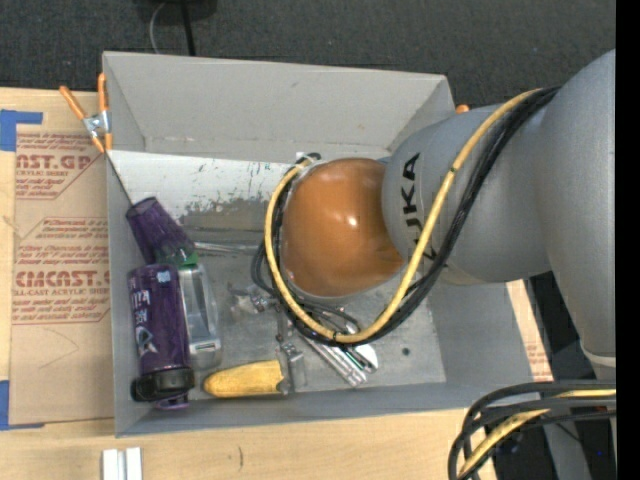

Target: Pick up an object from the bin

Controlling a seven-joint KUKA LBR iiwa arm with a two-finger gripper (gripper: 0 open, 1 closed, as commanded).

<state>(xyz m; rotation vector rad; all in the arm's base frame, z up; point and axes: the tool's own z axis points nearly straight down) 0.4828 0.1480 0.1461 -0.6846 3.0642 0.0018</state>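
The end effector [335, 350] is low over the floor of the bin [270, 98], near its front wall, under the orange cover of the wrist; I cannot tell if it is wide or narrow. Nearest to it lie silver metal pieces, with a yellow oblong thing [243, 378] beyond them on the left. Farther left are a clear plastic box [201, 310] and a purple package [158, 318].

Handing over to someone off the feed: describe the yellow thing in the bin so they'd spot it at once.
Take the grey metal bin and its wall nearest the view's bottom edge. Against it, left of centre, lies a stubby yellow piece like a small corn cob. Its neighbours are a purple bottle and a clear case; it alone is yellow.
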